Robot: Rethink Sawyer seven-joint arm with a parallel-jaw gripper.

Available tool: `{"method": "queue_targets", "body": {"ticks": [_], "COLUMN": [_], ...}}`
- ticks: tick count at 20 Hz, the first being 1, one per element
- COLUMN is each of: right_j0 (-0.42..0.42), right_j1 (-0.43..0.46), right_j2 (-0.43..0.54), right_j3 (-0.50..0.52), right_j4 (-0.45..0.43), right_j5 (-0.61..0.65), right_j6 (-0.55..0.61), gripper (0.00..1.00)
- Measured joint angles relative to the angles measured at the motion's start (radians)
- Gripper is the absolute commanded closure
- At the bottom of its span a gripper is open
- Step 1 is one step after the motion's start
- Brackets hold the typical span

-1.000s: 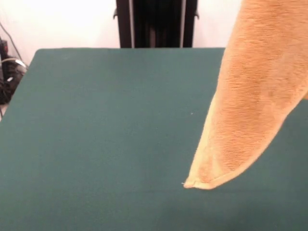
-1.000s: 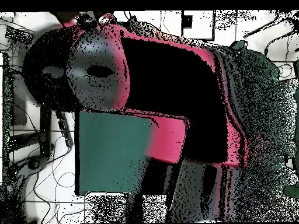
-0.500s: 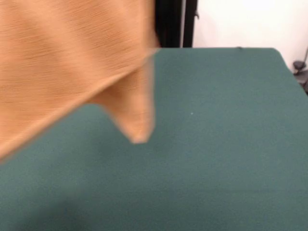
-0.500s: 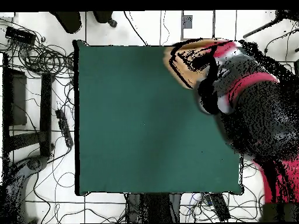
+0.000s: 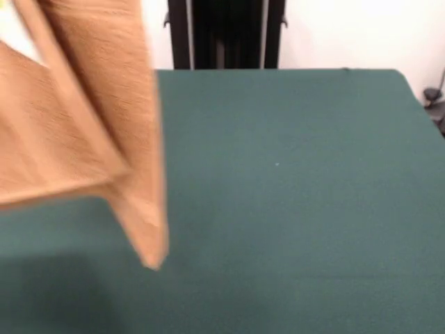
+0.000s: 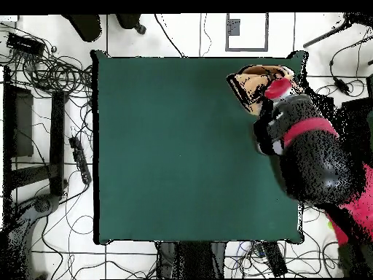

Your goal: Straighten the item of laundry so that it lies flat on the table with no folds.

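We see the towel (image 5: 83, 132) hanging in the air at the left of the front view, long axis near vertical, lowest corner pointing down over the table (image 5: 292, 209). Overhead, it shows bunched under the arm (image 6: 313, 157) near the table's upper right corner. The gripper is visible overhead, closed on the towel.

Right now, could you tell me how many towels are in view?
1: the orange-tan towel hangs in the air at the front view's left, its lowest corner above the green table. From overhead it shows under the arm near one table corner. None seems hidden.
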Motion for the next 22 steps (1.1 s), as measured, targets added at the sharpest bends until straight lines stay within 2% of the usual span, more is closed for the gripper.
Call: {"method": "queue_targets", "body": {"ticks": [5, 10, 13, 15, 22], "right_j0": [0.187, 0.277, 0.265, 0.247, 0.128], "right_j1": [-0.012, -0.036, -0.038, -0.037, -0.023], "right_j2": [-0.091, -0.105, -0.097, -0.09, -0.051], "right_j3": [-0.017, -0.036, -0.091, -0.112, -0.153], "right_j4": [-0.195, -0.28, -0.309, -0.317, -0.35], "right_j5": [0.058, 0.169, 0.31, 0.344, 0.321], "right_j6": [0.0, 0.0, 0.0, 0.0, 0.0], "gripper": [1.0, 1.0, 1.0, 1.0, 1.0]}}
